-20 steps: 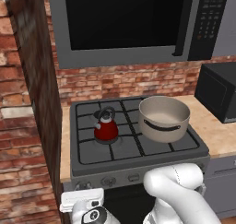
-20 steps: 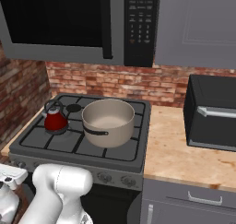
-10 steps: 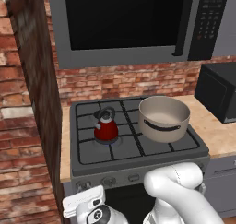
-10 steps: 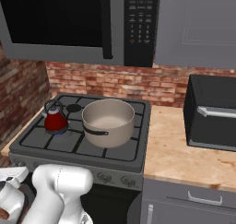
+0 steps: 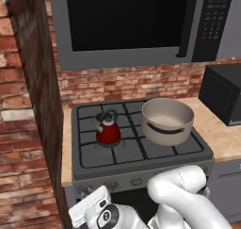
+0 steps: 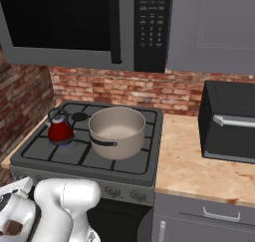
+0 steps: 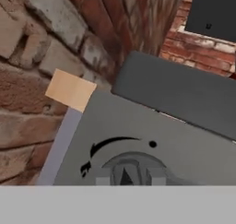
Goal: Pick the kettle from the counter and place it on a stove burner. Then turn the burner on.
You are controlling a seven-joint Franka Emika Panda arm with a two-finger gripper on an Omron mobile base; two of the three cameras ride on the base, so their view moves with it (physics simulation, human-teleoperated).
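The red kettle [image 5: 108, 131] [image 6: 60, 130] stands upright on the front-left stove burner [image 5: 111, 145], on the dark grate. My gripper [image 5: 88, 202] is low at the stove's front left corner, up against the control panel. In the hand view a round grey knob [image 7: 129, 168] with a curved black mark above it sits right at the bottom middle, very close to the camera. My fingers are hidden there, so I cannot make out how the jaws stand. The tan counter [image 5: 227, 137] [image 6: 199, 166] runs right of the stove.
A big beige pot [image 5: 167, 120] [image 6: 117, 131] sits on the right burners, close to the kettle. A brick wall [image 5: 28, 129] stands hard on the left of the stove. A black oven box [image 6: 230, 121] rests on the counter; a microwave [image 5: 127, 20] hangs above.
My hand has twisted slightly at the front panel. The kettle and pot have not moved.
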